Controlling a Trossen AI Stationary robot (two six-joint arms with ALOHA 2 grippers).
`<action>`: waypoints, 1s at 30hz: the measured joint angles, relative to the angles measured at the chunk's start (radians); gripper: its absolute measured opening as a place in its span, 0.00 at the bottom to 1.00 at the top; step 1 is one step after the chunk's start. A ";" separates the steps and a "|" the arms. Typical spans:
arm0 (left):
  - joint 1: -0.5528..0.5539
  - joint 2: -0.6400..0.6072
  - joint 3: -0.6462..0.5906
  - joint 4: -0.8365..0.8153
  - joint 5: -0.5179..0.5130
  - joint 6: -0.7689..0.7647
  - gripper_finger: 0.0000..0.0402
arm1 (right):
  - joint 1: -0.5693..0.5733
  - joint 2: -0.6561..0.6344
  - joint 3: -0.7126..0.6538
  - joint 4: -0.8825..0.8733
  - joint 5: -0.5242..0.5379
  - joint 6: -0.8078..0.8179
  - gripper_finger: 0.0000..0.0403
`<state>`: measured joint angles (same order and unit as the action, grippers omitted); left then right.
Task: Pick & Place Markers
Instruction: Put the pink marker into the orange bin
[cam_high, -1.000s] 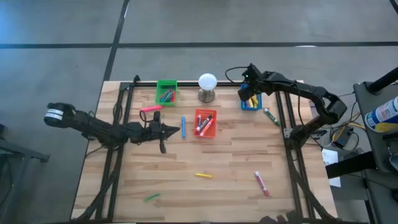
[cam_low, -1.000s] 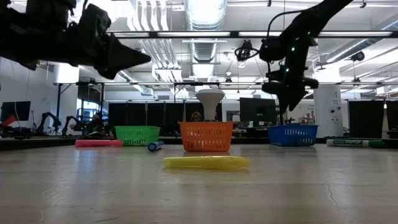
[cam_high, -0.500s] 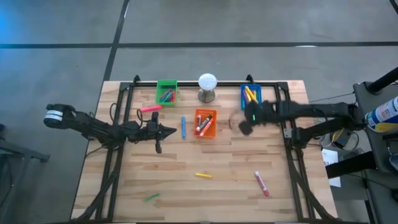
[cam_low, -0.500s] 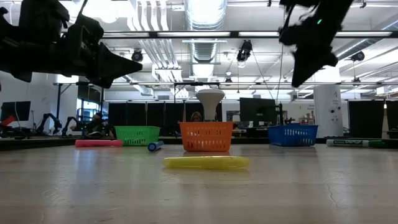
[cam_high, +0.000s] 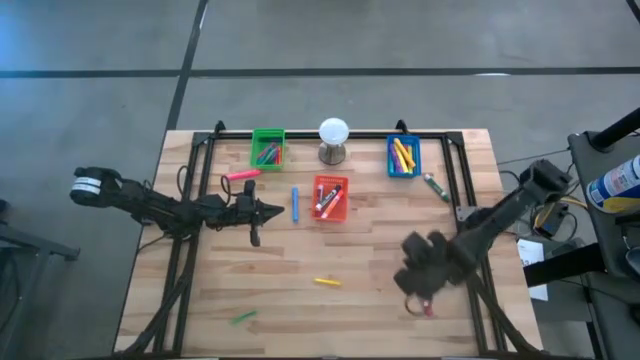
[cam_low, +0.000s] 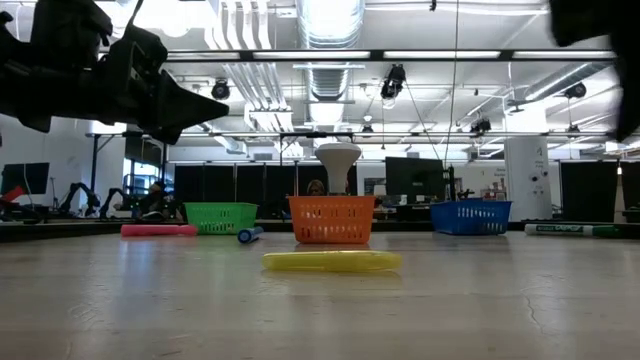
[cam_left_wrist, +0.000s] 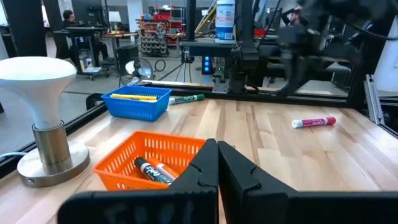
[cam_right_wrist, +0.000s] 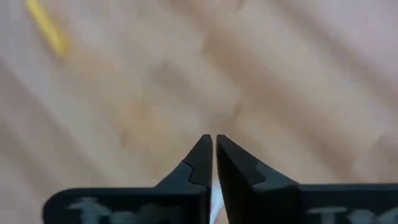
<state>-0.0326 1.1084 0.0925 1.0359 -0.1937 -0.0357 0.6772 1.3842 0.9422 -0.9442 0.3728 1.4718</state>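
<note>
Loose markers lie flat on the wooden table: pink (cam_high: 241, 175), blue (cam_high: 295, 203), yellow (cam_high: 326, 282), green (cam_high: 243, 317), a white-and-green one (cam_high: 435, 187), and a pink one (cam_high: 425, 307) half hidden under my right hand. My right gripper (cam_high: 412, 280) hovers shut above that near-right spot, pointing steeply down; its wrist view shows the shut fingers (cam_right_wrist: 213, 140) over bare wood, with the yellow marker (cam_right_wrist: 46, 25) off to one side. My left gripper (cam_high: 283, 210) hangs shut and level at centre left, above the table, pointing at the red bin (cam_left_wrist: 149, 158).
Along the far edge stand a green bin (cam_high: 267, 148) and a blue bin (cam_high: 403, 156), both with markers inside, and a white ball on a grey stand (cam_high: 333, 139) between them. The red bin (cam_high: 330, 197) holds more markers. Dark frame rails (cam_high: 462, 190) run along both sides.
My right gripper has swung fast from above the blue bin at the far right, across the table toward the near edge, and now hangs over the pink marker at the near right. My left gripper has sunk a little and then kept still.
</note>
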 joint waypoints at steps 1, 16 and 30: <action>0.000 0.000 0.000 0.000 0.000 -0.002 0.00 | 0.033 0.024 0.009 0.000 -0.025 0.041 0.06; -0.001 0.000 0.000 -0.015 -0.001 -0.021 0.00 | 0.191 0.281 0.111 -0.010 -0.259 0.365 0.39; 0.013 -0.013 0.000 -0.024 -0.045 -0.108 0.00 | 0.171 0.348 0.069 0.043 -0.296 0.342 0.25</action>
<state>-0.0200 1.0954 0.0925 1.0121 -0.2384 -0.1441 0.8478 1.7325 1.0114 -0.9013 0.0772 1.8142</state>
